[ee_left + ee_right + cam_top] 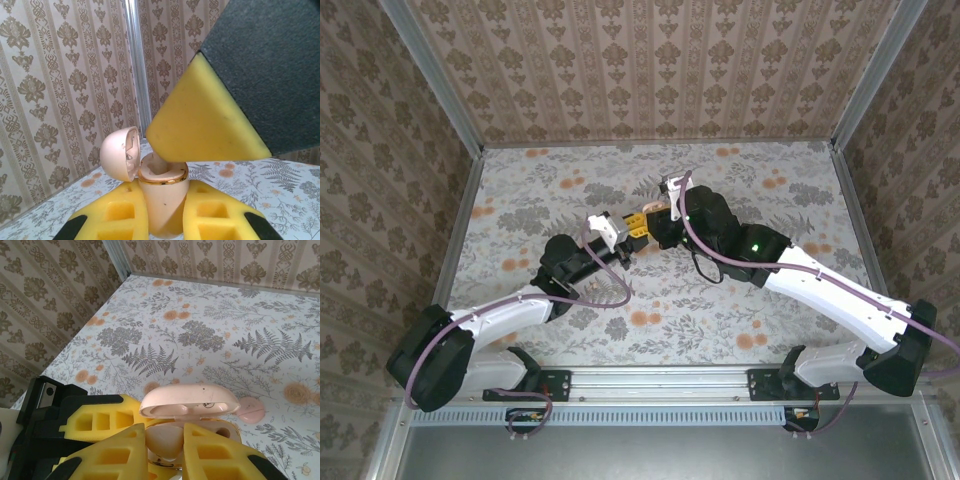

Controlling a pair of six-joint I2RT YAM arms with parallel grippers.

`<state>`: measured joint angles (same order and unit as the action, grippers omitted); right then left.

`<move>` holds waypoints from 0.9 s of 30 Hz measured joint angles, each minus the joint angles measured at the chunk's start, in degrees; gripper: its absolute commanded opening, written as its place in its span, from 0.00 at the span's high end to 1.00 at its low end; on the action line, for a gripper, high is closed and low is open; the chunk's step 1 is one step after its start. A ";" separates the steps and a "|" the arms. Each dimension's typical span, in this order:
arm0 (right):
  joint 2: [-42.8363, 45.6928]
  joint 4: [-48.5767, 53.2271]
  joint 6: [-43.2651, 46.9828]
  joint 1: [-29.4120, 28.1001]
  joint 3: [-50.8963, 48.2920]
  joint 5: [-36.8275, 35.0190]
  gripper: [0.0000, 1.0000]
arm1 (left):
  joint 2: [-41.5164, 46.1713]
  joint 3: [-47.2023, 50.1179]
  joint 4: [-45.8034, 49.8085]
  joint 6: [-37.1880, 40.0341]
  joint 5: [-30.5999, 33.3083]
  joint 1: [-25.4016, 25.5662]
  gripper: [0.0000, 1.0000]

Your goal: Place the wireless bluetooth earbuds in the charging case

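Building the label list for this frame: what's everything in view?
case: one, cream with a gold rim, lid open, held in the left gripper over mid-table
earbud: one, cream, apparently pinched by the right gripper at the case's mouth
pink disc: one, salmon, flat on the table beyond the case
table: one, floral print, under everything
walls: three, beige patterned, around the table
arms: two, white and black, bases at the near edge
left gripper: one, yellow fingers, shut on the case
right gripper: one, yellow fingers, shut on the earbud
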<state>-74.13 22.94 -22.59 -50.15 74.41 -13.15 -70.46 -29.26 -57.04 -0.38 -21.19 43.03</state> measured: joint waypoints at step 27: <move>12.33 -5.05 -3.06 4.59 -5.95 12.66 0.80 | -3.67 2.32 -13.11 1.77 -10.56 -1.07 1.00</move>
<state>-61.80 17.89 -25.65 -45.56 68.47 -0.49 -74.13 -26.94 -70.15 1.39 -31.75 41.95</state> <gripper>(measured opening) 0.200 0.134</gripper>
